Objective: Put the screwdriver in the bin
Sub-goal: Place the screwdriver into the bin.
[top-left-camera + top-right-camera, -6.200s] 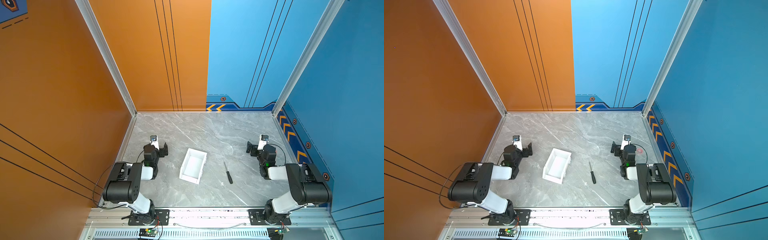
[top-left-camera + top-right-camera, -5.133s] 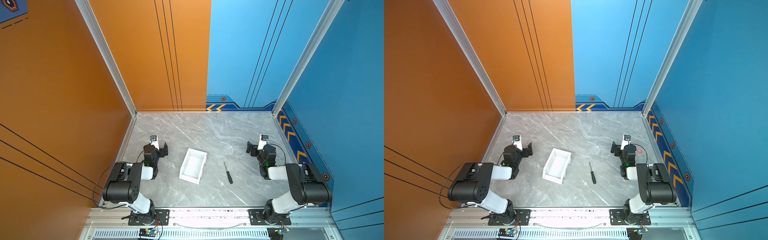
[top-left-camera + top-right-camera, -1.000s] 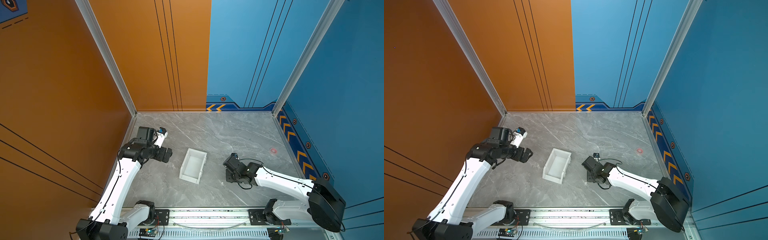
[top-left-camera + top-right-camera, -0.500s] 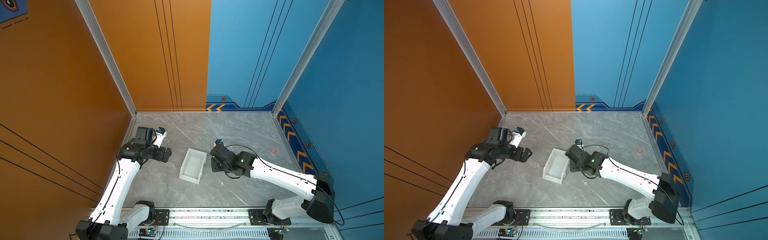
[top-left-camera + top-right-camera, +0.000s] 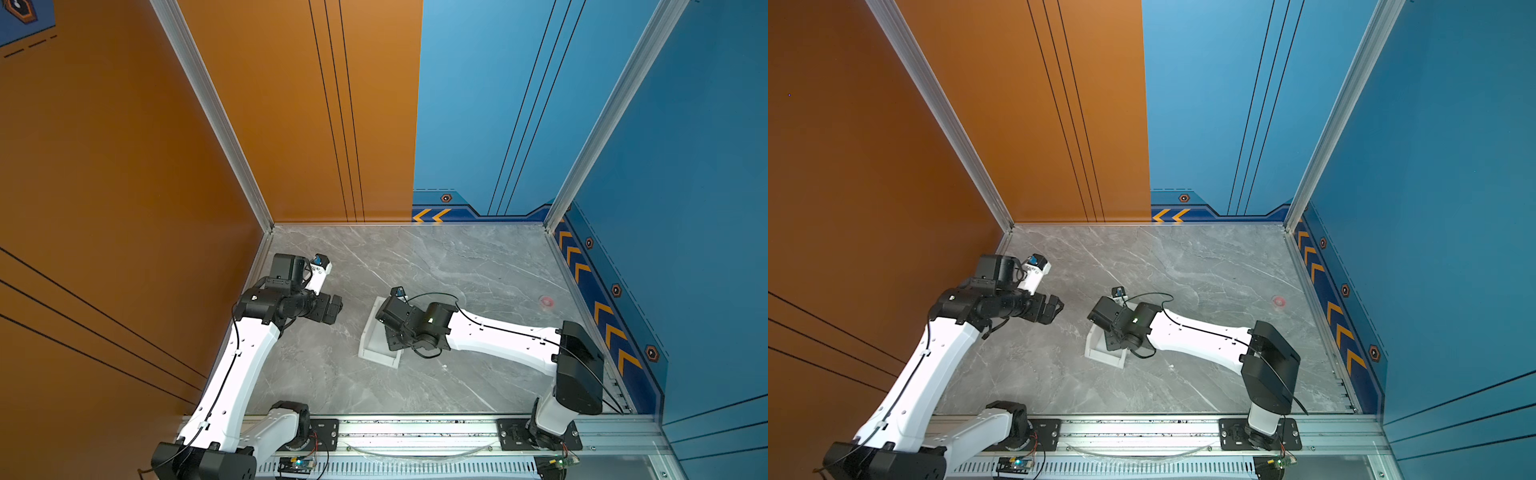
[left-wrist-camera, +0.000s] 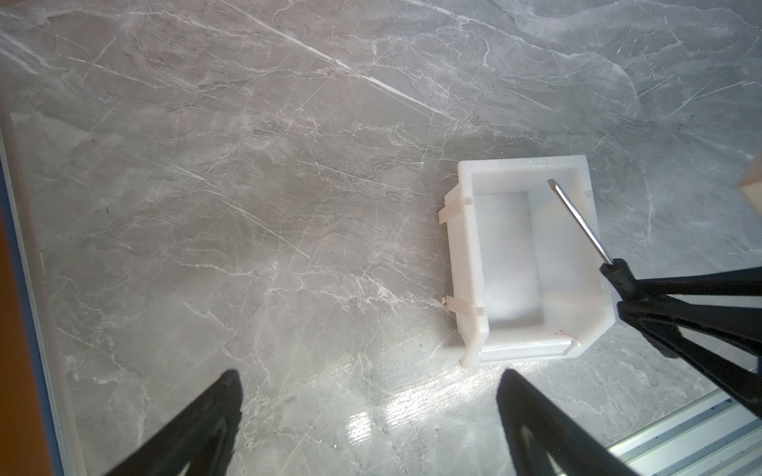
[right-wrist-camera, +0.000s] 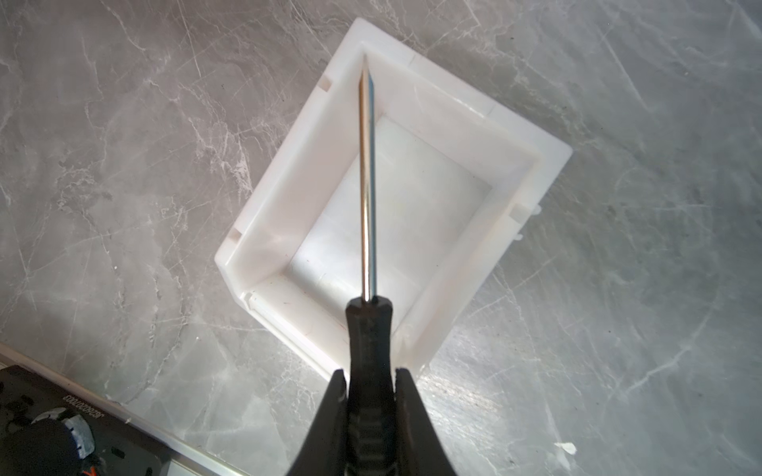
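In the right wrist view my right gripper is shut on the black ribbed handle of the screwdriver. The thin metal shaft points out over the inside of the white bin, held above its floor. The left wrist view shows the same screwdriver slanting over the bin, with my right gripper at the bin's near corner. My left gripper is open and empty above bare table beside the bin. In both top views the right arm's wrist covers part of the bin.
A grey marble table lies between orange and blue walls. A small red mark sits at the right. An aluminium rail with both arm bases runs along the front edge. The left gripper hangs left of the bin.
Over the last second the right arm lifted the screwdriver off the table right of the bin and carried it left to over the bin. The left arm stayed almost still.
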You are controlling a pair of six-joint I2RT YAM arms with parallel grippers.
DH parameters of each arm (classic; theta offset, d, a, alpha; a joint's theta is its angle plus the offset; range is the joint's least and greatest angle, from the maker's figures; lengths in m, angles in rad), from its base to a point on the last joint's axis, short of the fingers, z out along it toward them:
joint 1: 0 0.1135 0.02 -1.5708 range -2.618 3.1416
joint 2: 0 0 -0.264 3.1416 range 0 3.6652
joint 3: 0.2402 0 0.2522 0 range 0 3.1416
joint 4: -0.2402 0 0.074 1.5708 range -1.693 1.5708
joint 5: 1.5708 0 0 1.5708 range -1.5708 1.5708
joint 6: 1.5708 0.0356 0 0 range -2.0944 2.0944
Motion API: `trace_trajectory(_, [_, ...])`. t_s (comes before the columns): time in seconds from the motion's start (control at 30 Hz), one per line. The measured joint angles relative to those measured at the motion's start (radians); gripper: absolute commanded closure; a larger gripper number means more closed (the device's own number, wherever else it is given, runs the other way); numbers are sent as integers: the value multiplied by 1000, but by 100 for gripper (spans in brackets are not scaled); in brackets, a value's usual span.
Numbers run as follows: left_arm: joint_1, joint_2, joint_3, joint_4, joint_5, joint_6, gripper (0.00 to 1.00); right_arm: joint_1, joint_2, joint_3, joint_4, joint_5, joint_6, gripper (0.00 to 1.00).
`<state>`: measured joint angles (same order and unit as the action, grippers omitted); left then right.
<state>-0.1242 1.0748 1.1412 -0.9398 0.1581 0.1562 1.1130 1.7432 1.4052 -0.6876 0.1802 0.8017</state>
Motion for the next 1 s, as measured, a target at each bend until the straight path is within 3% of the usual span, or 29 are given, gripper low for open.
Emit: trace_trajectory(1.0, [6,-48,0,0,0,-1,2,-8,249,131,17,8,95,80])
